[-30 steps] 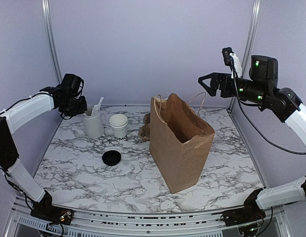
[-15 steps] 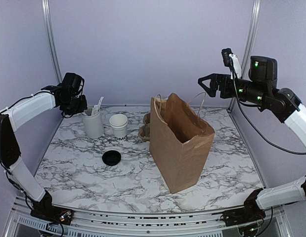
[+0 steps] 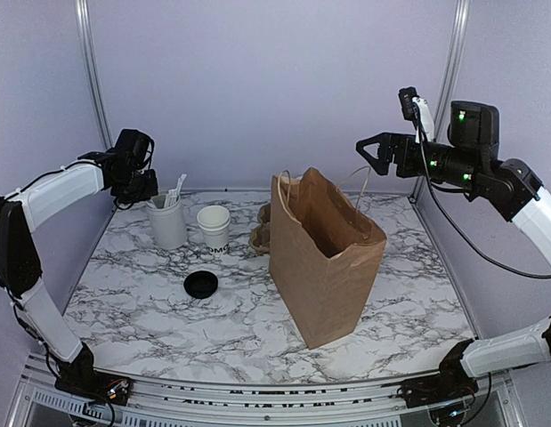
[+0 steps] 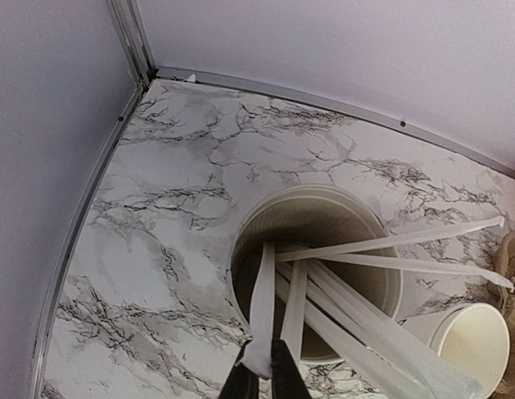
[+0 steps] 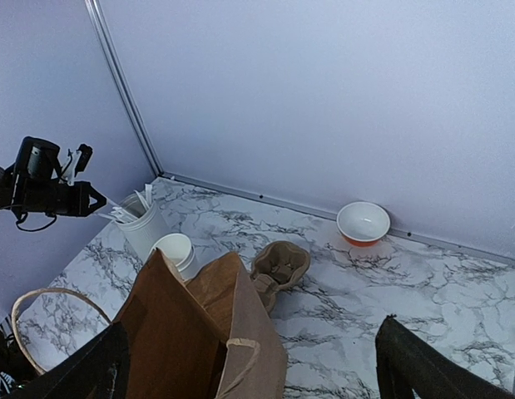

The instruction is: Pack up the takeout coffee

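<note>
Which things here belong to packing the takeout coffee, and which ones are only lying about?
For the job:
paper cup
black lid, off the cup
brown paper bag
tumbler of cutlery, as the left gripper pinches one piece
pulp cup carrier

Probably lying about:
white bowl

Left gripper (image 4: 264, 376): we log its jaws drawn in since earlier.
Grip: now pinching one cutlery piece (image 4: 262, 307).

carrier (image 3: 259, 237) partly hidden behind bag (image 3: 324, 267); coffee cup (image 4: 473, 345) cut off at btm-right corner, left wrist cam
</note>
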`<state>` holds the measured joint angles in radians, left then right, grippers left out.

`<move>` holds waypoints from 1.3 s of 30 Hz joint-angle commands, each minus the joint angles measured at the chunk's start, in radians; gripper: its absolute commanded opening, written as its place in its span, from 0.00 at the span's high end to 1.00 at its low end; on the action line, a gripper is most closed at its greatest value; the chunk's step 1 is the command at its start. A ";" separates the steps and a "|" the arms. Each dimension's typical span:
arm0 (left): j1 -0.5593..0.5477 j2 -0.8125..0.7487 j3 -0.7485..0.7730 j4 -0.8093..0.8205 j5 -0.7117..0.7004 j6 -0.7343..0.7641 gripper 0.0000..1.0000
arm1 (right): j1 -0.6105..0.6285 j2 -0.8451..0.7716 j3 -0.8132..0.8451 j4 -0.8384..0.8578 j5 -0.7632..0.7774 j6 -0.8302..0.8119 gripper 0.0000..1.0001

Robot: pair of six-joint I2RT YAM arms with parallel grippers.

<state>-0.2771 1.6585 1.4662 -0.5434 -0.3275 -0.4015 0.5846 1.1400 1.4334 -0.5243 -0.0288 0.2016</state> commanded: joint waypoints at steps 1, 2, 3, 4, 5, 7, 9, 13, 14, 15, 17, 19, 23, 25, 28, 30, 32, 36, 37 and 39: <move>0.007 0.022 0.038 -0.004 -0.026 0.021 0.92 | -0.009 -0.008 0.005 0.014 -0.012 0.007 0.00; 0.010 0.024 0.040 -0.005 -0.028 0.022 0.92 | -0.009 -0.008 0.005 0.014 -0.014 0.008 0.00; 0.010 0.026 0.041 -0.004 -0.028 0.024 0.92 | -0.009 -0.008 0.006 0.014 -0.014 0.009 0.00; 0.009 0.027 0.044 -0.005 -0.028 0.025 0.92 | -0.009 -0.008 0.008 0.014 -0.015 0.010 0.00; 0.009 0.029 0.046 -0.007 -0.027 0.026 0.90 | -0.009 -0.008 0.008 0.014 -0.015 0.009 0.00; 0.010 0.034 0.049 -0.005 -0.027 0.028 0.87 | -0.009 -0.008 0.007 0.013 -0.016 0.010 0.00; 0.011 0.040 0.052 -0.004 -0.026 0.029 0.84 | -0.009 -0.007 0.009 0.014 -0.016 0.011 0.00; 0.013 0.054 0.062 -0.005 -0.031 0.030 0.83 | -0.009 -0.003 0.013 0.014 -0.019 0.010 0.00; 0.014 0.059 0.064 -0.005 -0.035 0.032 0.83 | -0.009 -0.005 0.012 0.014 -0.019 0.011 0.00; 0.015 0.062 0.067 -0.006 -0.037 0.033 0.83 | -0.009 -0.005 0.012 0.013 -0.020 0.011 0.00; 0.017 0.069 0.071 -0.005 -0.039 0.036 0.83 | -0.009 -0.005 0.011 0.013 -0.020 0.010 0.00; 0.017 0.073 0.074 -0.005 -0.045 0.037 0.83 | -0.009 -0.006 0.009 0.011 -0.022 0.013 0.00; 0.019 0.086 0.090 -0.005 -0.050 0.048 0.83 | -0.009 -0.011 0.009 0.009 -0.022 0.013 0.00; 0.019 0.097 0.101 -0.004 -0.051 0.054 0.83 | -0.009 -0.012 0.010 0.007 -0.023 0.014 0.00; 0.023 0.113 0.120 -0.004 -0.053 0.060 0.79 | -0.009 -0.014 0.009 0.005 -0.023 0.014 0.00; 0.026 0.123 0.132 -0.003 -0.050 0.060 0.76 | -0.010 -0.014 0.009 0.004 -0.023 0.013 0.00; 0.029 0.132 0.141 0.003 -0.048 0.060 0.75 | -0.009 -0.013 0.007 0.003 -0.025 0.016 0.00; 0.033 0.147 0.154 0.021 -0.042 0.068 0.75 | -0.009 -0.014 0.007 0.001 -0.025 0.016 0.00; 0.033 0.154 0.159 0.023 -0.044 0.071 0.75 | -0.009 -0.014 0.007 0.000 -0.025 0.015 0.00; 0.034 0.169 0.172 0.024 -0.045 0.076 0.75 | -0.009 -0.014 0.007 -0.001 -0.027 0.016 0.00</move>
<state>-0.2493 1.7954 1.5936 -0.5354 -0.3676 -0.3473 0.5846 1.1400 1.4334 -0.5274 -0.0444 0.2092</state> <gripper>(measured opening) 0.252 0.997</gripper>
